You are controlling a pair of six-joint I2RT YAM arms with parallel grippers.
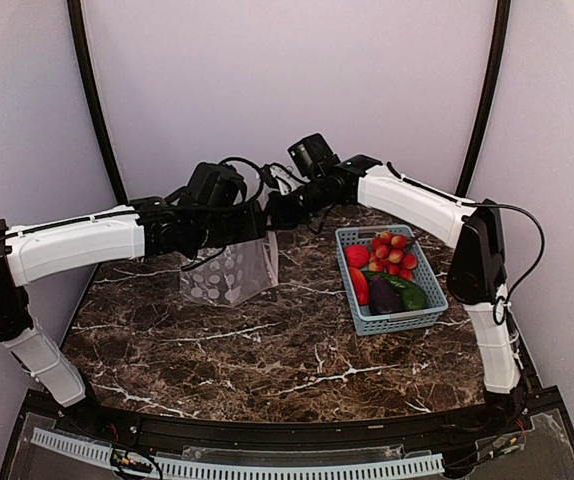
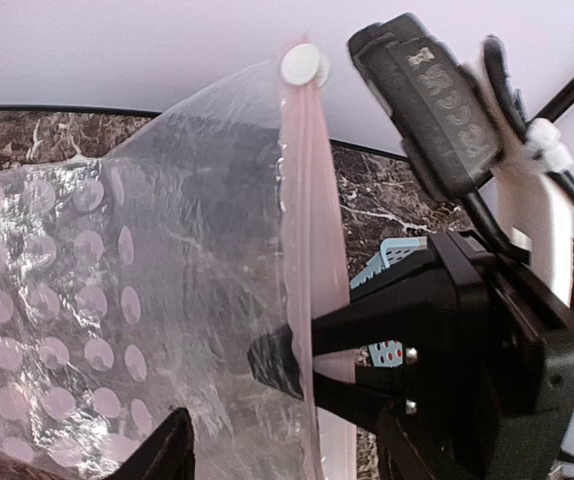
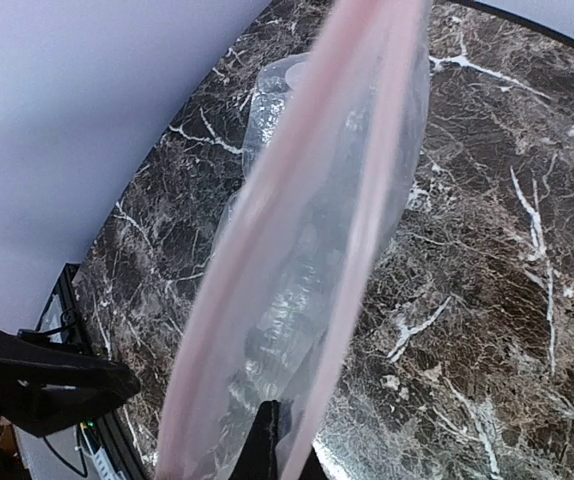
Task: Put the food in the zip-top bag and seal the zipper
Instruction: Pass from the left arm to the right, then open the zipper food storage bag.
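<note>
The bag (image 1: pixel 229 272), clear and printed with pale round spots, is seen hanging upright a little toward 10 o'clock from the middle of the counter (image 1: pixel 267 350). Its lower edge is close to the marble surface, but it cannot be told if it rests there. Along the mouth of the bag the zipper (image 2: pixel 302 200) runs as a thin pale pink strip, and a small white slider (image 2: pixel 302 63) sits at the upper end of it.

The zipper is pinched by the right tool (image 2: pixel 292 365), whose jaws are closed flat on the strip, so the bag is carried from this edge. In the top view this tool is found at 1 o'clock from the bag. The left tool (image 1: pixel 207 232) is placed at 1 o'clock from the bag, over its upper edge. Its jaws are spread wide and nothing is gripped by them; one of its fingers (image 2: pixel 167 455) is seen in front of the spotted plastic.

The food is kept in a light-blue basket (image 1: pixel 422 270), which stands on the counter at 3 o'clock from the bag, well apart from it. Inside, the berries (image 1: pixel 392 252) are at the far end, the tomato (image 1: pixel 357 256) is at 9 o'clock from them, and the pepper (image 1: pixel 359 285), the eggplant (image 1: pixel 384 297) and the cucumber (image 1: pixel 409 292) are laid side by side at the near end.
</note>
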